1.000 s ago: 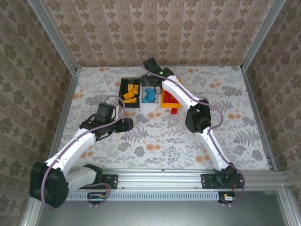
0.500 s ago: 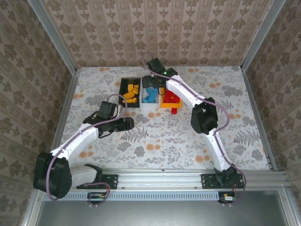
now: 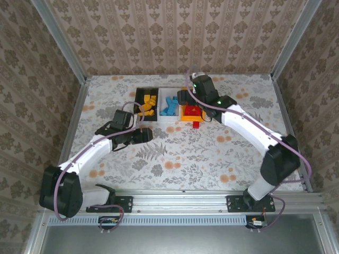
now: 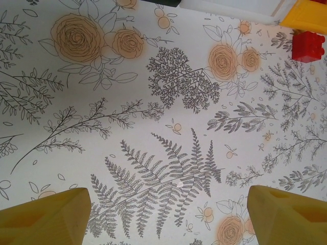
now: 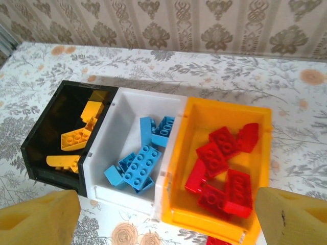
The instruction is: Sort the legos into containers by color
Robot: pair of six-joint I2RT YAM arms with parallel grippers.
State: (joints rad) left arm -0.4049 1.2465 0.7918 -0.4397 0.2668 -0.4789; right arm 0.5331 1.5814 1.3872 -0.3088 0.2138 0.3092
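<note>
Top external view puts the last loose red brick point(image 3: 197, 125) on the tabletop, just at the orange bin's point(image 5: 227, 108) near wall. Spread wide and empty above that bin, the right claw point(image 3: 180, 99) seems nearer than the left claw point(image 3: 146, 136), also wide and empty.

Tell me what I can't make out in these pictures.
- Right wrist view: the loose red lego is cut off by the bottom edge.
- Left wrist view: the orange bin is cropped to a corner by the top edge.
- Top view: the yellow legos are too small to count.
</note>
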